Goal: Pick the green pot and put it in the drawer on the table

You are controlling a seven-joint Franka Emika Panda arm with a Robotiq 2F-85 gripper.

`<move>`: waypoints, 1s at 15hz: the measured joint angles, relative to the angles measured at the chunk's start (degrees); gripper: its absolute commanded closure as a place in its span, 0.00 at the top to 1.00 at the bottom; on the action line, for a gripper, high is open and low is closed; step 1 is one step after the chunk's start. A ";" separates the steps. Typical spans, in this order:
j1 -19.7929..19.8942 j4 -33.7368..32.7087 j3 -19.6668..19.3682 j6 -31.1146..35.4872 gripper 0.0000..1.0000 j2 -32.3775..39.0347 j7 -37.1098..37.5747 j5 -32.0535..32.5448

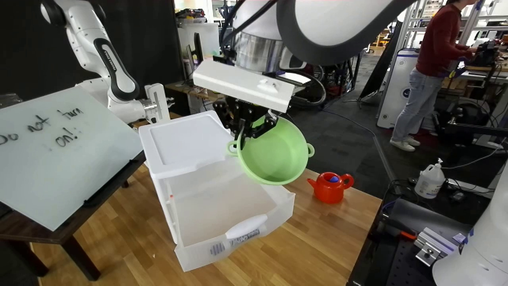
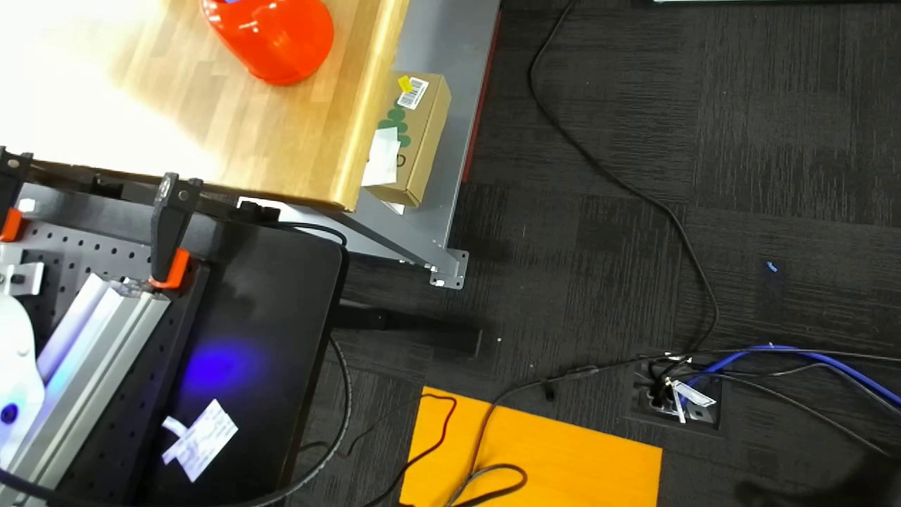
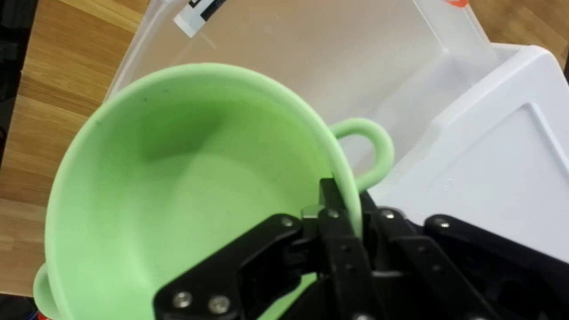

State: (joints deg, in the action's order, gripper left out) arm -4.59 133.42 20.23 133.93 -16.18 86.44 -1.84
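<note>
In an exterior view, the white translucent plastic drawer (image 1: 224, 210) gapes at lower centre; the light brown wooden bench (image 1: 317, 236) ends to its right. Above, at centre, the black pincer (image 1: 241, 141) pinches the round light green plastic pot (image 1: 276, 157) by its rim.

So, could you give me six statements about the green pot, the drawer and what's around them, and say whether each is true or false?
1. The gripper holds the pot by its rim. True.
2. The drawer is shut. False: it is pulled open.
3. The pot sits in the drawer. False: the gripper holds it in the air.
4. The teapot stands on the table. True.
5. The whiteboard is blank. False: it has been written on.
6. Another robot arm is in the background. True.
</note>
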 measured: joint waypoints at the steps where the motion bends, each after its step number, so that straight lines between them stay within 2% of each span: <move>1: -0.36 -1.23 0.32 -0.92 0.02 0.92 0.59 1.44; 7: -2.43 -6.11 0.61 -5.24 0.02 5.90 1.58 7.20; 8: -2.69 -6.74 0.56 -5.89 0.09 7.19 1.57 7.58; 11: -3.09 -8.55 0.27 -6.73 0.09 10.42 1.22 7.70; 14: -3.30 -9.16 0.10 -7.38 0.09 10.61 1.16 7.70; 15: -3.33 -9.16 0.08 -7.43 0.02 10.61 1.16 7.70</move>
State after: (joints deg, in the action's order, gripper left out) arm -7.92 124.25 20.32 126.49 -5.57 87.59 5.86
